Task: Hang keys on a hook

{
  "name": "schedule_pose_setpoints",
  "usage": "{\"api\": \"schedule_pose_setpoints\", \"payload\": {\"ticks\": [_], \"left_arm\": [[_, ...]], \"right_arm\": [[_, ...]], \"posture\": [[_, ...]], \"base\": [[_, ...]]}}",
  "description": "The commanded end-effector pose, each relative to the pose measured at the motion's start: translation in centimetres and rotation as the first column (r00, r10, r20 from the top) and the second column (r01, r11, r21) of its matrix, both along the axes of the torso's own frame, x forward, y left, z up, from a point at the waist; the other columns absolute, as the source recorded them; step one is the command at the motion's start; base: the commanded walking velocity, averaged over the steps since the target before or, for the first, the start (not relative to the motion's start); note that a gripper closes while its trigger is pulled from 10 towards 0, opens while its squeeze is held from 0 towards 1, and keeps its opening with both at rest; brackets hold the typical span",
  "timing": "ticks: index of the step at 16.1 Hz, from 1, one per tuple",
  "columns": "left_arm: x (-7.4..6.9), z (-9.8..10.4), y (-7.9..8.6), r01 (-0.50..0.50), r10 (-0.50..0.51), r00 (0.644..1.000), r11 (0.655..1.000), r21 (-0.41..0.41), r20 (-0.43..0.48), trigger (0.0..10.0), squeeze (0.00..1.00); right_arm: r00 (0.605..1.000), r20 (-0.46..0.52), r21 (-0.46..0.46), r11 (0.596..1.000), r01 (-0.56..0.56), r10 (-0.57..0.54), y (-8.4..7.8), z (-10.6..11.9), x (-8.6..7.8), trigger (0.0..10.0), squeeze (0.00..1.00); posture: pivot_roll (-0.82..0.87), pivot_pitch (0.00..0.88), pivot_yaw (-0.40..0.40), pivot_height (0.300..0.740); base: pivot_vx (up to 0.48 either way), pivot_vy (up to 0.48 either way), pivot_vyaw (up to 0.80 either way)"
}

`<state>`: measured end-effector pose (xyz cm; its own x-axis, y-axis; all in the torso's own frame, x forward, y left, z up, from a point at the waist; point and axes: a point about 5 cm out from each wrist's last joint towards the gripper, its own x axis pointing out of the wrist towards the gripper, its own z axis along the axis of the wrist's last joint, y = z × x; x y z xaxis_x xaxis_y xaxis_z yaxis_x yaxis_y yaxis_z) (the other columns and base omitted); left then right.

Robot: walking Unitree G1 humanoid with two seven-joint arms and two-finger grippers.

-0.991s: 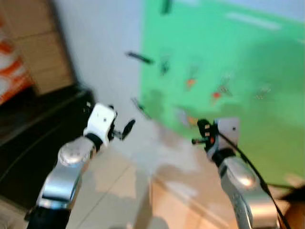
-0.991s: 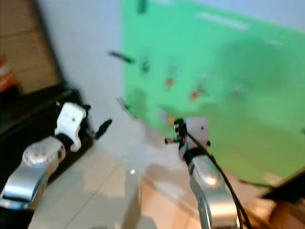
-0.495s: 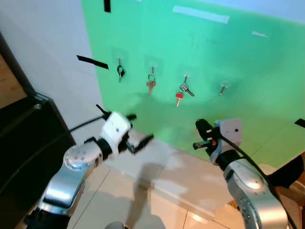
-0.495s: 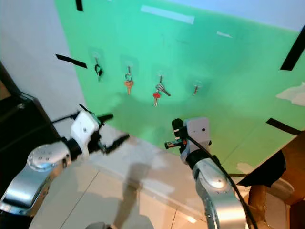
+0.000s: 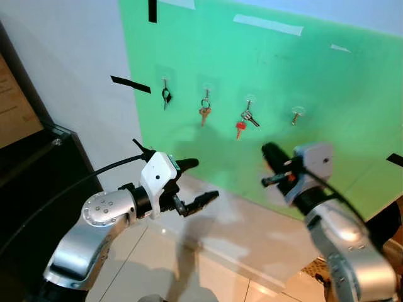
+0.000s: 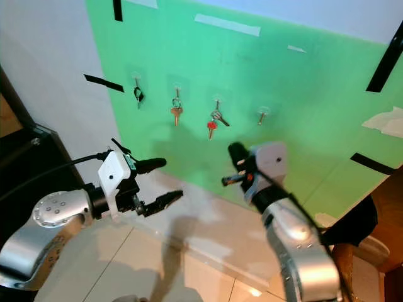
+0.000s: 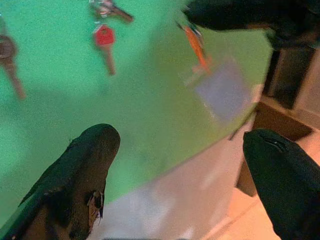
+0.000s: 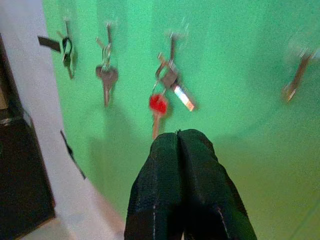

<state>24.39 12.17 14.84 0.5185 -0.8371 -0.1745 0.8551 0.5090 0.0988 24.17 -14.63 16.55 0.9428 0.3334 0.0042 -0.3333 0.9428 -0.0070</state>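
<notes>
Right gripper (image 6: 234, 165): pressed together, below the empty hook (image 6: 262, 114), whether pinching keys or not, hard to tell.
Left gripper (image 5: 196, 182): spread, holding nothing.
Risk: missing the small hook, dropping keys.

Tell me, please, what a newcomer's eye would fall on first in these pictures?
First, the bright green board on the wall, with a row of hooks: a black key, a brown key, a red-headed key bunch and a bare hook. Below it, the left gripper is open and the right gripper shut.
</notes>
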Motion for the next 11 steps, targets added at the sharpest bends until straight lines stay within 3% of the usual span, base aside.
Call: {"api": "schedule_pose_setpoints", "payload": {"ticks": [1,8,11], "left_arm": [[-0.3,0.0,0.0,0.018,-0.018,1.000,1.000,0.004,-0.014,10.0,0.07],[-0.4,0.1,0.1,0.022,-0.022,0.999,1.000,0.006,-0.029,10.0,0.07],[-0.4,0.1,0.1,0.025,-0.025,0.999,1.000,0.006,-0.033,10.0,0.07]], "right_arm": [[1.000,0.026,0.002,1.000,-0.007,0.007,-0.4,0.8,0.0,10.0,0.00],[0.989,0.122,0.029,0.997,0.076,-0.079,-2.7,3.7,0.8,10.0,0.00],[0.982,0.160,0.068,0.994,0.090,-0.100,-2.9,4.6,0.9,10.0,0.00]], "posture": [[-0.01,0.000,-0.042,0.740],[-0.01,0.000,-0.041,0.740],[-0.01,0.000,-0.041,0.740]], "base": [[0.000,0.000,0.00],[0.000,0.000,0.00],[0.000,0.000,0.00]]}}
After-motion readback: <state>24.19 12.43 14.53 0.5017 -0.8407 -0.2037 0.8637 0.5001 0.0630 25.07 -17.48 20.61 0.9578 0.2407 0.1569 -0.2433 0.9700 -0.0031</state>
